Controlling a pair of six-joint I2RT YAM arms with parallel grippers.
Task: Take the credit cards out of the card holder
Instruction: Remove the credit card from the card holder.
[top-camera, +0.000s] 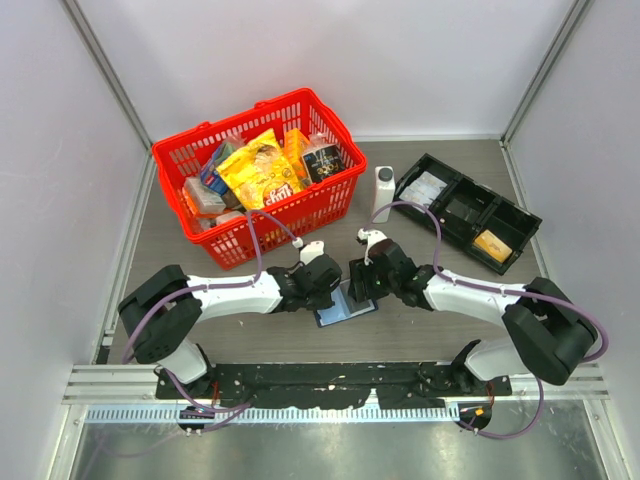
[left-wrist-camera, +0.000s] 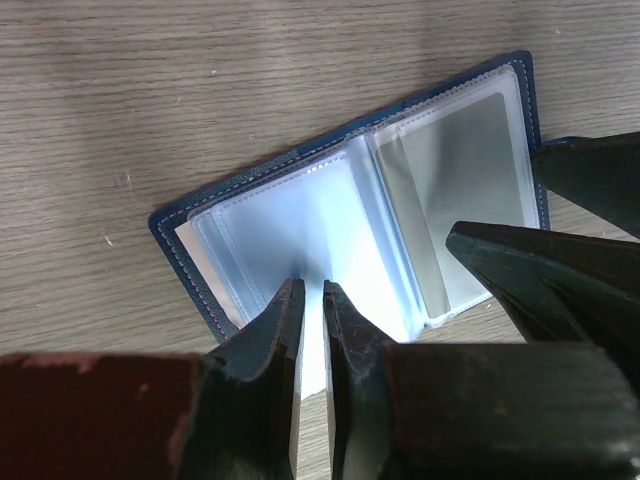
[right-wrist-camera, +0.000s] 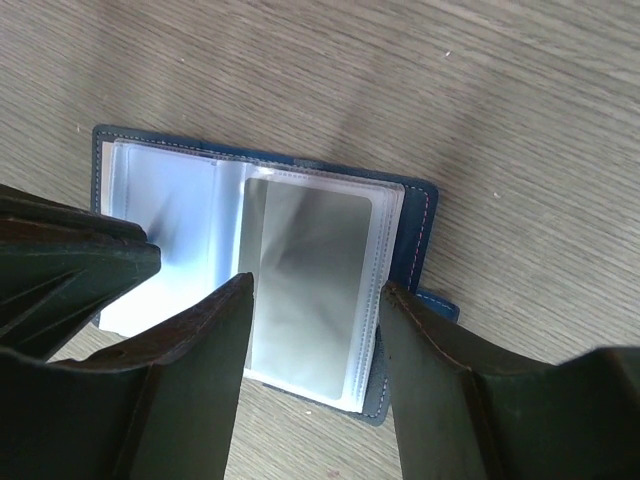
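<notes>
The navy card holder (top-camera: 345, 310) lies open and flat on the table between both grippers, its clear sleeves (left-wrist-camera: 300, 215) facing up. A grey credit card (right-wrist-camera: 310, 290) sits inside the top sleeve of the right-hand stack; it also shows in the left wrist view as a grey credit card (left-wrist-camera: 460, 180). My left gripper (left-wrist-camera: 312, 288) is shut to a thin slit, its tips down on the left page. My right gripper (right-wrist-camera: 315, 285) is open and straddles the right stack, one fingertip (right-wrist-camera: 390, 295) at the sleeves' outer edge. An orange-gold card (top-camera: 493, 245) rests in the black tray.
A red basket (top-camera: 280, 215) full of snack packets stands at the back left. A white bottle (top-camera: 384, 190) is upright behind the right gripper. The black compartment tray (top-camera: 485, 189) lies at the back right, with white packets in one compartment.
</notes>
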